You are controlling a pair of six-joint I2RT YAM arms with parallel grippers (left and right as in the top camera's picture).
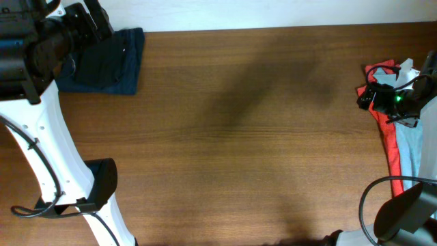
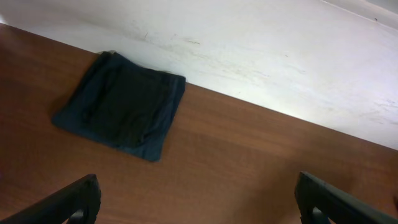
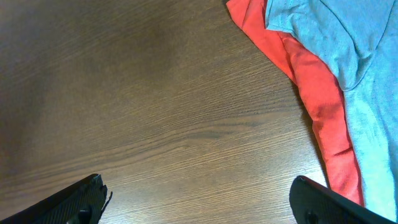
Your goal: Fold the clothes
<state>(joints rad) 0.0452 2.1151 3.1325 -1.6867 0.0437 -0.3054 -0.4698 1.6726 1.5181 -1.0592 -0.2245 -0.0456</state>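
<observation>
A navy garment (image 2: 124,106) lies folded into a neat rectangle at the table's far left corner (image 1: 109,65), close to the white wall. My left gripper (image 2: 199,208) hovers open over bare wood just in front of it, with nothing between its fingers (image 2: 74,202). At the right edge, a red garment (image 3: 317,93) lies crumpled under a light grey-blue one (image 3: 336,31); both also show in the overhead view, red (image 1: 390,143) and grey-blue (image 1: 412,154). My right gripper (image 3: 202,205) is open above the wood just left of them, touching neither.
The brown wooden table (image 1: 239,137) spreads between the two arms. The left arm (image 1: 48,137) stands along the left side. The right arm (image 1: 403,96) with its cables sits over the clothes pile at the right edge. A white wall (image 2: 280,50) borders the far edge.
</observation>
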